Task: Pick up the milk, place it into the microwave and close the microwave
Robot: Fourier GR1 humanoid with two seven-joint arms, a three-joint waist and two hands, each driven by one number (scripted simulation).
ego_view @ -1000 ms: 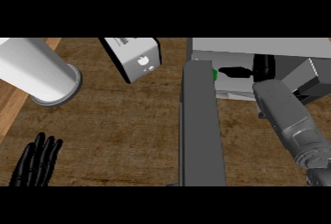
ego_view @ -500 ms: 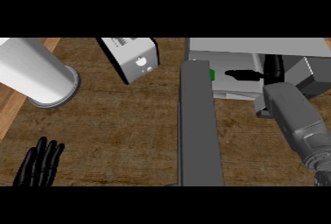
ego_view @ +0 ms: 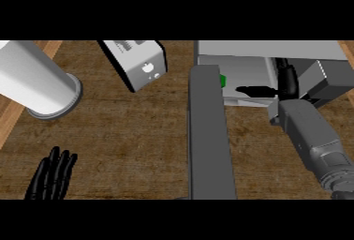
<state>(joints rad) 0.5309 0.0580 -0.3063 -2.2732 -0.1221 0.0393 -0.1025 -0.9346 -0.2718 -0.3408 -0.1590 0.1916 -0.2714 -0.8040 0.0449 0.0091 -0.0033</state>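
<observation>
White milk carton w/ green patch point(ego_view: 239, 78) sits inside open grey microwave point(ego_view: 269, 49). Right hand point(ego_view: 283, 84) at the opening, right of it, empty. Left hand point(ego_view: 52, 176) flat, fingers straight.

A brown wood-grain counter point(ego_view: 138, 140) fills most of the view. Along its left edge runs a paler wooden strip point(ego_view: 8, 124), with a similar sliver at the upper right corner. On the left stands a tall white cylinder point(ego_view: 31, 77), its lower end ringed by a grey rim point(ego_view: 71, 96); its other end is cut off by the view's edge, so what it is cannot be told. Near the top centre, well apart from the cylinder, sits a silver-white box point(ego_view: 138, 65), probably a toaster (dark slots show on top, and a round knob point(ego_view: 146, 68) on the facing side). It stands askew to the counter's grain.
</observation>
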